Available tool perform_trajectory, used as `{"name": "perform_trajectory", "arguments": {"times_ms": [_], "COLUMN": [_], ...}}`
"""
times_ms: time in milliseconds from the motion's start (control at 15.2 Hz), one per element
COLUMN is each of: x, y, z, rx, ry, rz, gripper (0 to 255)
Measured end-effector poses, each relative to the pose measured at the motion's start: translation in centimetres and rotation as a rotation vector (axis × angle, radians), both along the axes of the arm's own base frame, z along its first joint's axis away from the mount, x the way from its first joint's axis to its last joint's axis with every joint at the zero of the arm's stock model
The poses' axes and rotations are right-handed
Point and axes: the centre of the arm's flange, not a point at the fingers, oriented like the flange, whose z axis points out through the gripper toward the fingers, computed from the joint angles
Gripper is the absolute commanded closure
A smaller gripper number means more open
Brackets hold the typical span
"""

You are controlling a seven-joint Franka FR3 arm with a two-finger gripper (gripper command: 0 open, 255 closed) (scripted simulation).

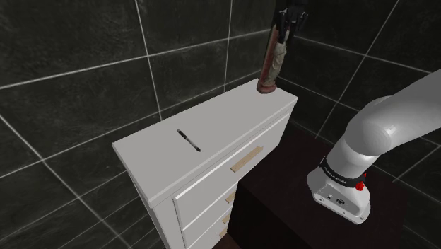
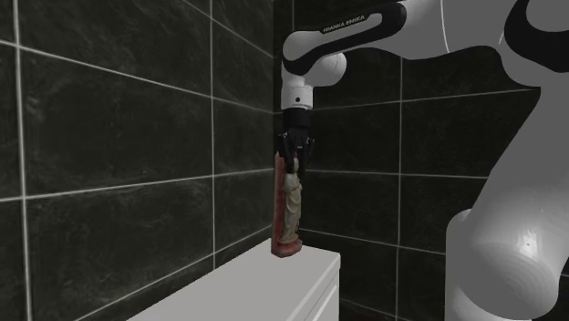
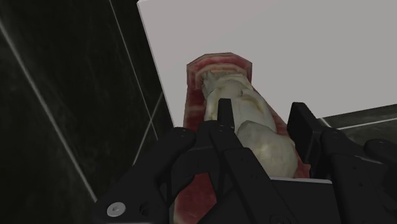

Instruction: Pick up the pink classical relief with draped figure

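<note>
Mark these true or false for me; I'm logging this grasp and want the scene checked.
1. The gripper clasps the relief near its top end. True.
2. The relief lies flat on the dresser. False: it stands upright at a corner of the dresser top, by the tiled wall.
3. A black pen lies on the dresser top. True.
4. The pen touches the relief. False: they are well apart.
</note>
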Motion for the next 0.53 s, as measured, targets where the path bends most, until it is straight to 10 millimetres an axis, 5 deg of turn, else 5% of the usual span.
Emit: {"name": "perform_trajectory", "arguments": {"times_ms": [528], "x": [0.0], "y": [-0.1], "z": [4.0], "rx": [0.000], "ry": [0.000], "rz": [0.000], "gripper": [255]}}
